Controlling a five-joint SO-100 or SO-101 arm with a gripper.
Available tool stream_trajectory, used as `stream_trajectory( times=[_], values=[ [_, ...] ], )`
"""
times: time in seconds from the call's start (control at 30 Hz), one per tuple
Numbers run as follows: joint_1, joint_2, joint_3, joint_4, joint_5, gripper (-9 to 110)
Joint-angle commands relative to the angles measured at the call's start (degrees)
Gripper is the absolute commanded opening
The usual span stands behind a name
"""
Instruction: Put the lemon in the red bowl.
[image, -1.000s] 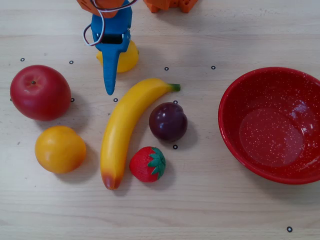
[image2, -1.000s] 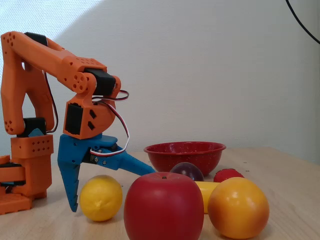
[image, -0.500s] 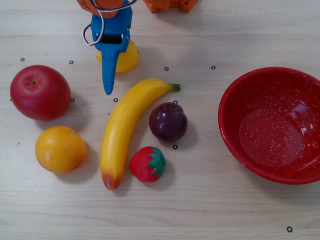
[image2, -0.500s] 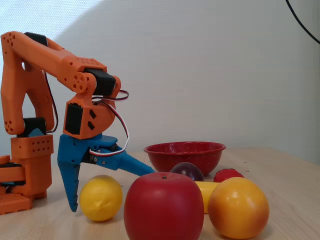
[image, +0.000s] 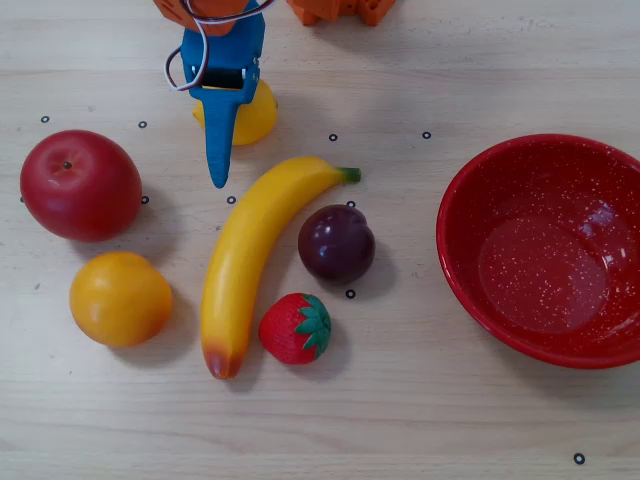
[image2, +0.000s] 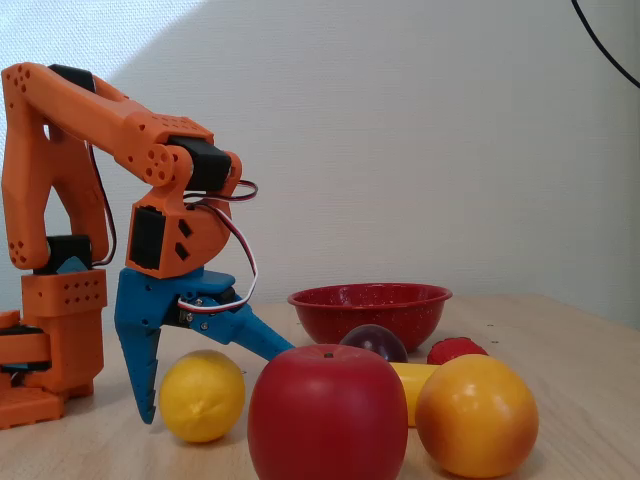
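tool (image2: 215, 385) sitting spread wide around lemon (image2: 202, 396), not pinching yet; lemon resting on desk (image: 420, 420) near arm base, well apart from red bowl (image: 470, 290); imo squeezing across fat middle, keeping clear of banana (image: 245, 260) when lifting

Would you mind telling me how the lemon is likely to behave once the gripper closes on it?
The lemon is a smooth, rounded oval, so it may roll or squirt sideways if the open gripper pinches off-centre. Its glossy, moulded look suggests a stiff, light toy, unlikely to dent. With the banana lying close by, a stray nudge could send it rolling into it.
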Motion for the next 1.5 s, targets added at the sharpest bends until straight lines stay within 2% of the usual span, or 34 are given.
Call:
stream_trajectory(
  times=[0.0, 0.73, 0.9, 1.47],
  values=[
    [-0.8, 2.1, -3.7, 1.8, -1.8, 61],
    [-0.7, 3.1, -4.1, 1.7, -4.5, 51],
    [-0.6, 3.2, -4.3, 1.5, -4.7, 43],
    [-0.5, 3.2, -4.3, 1.4, -5.0, 34]
  ],
)
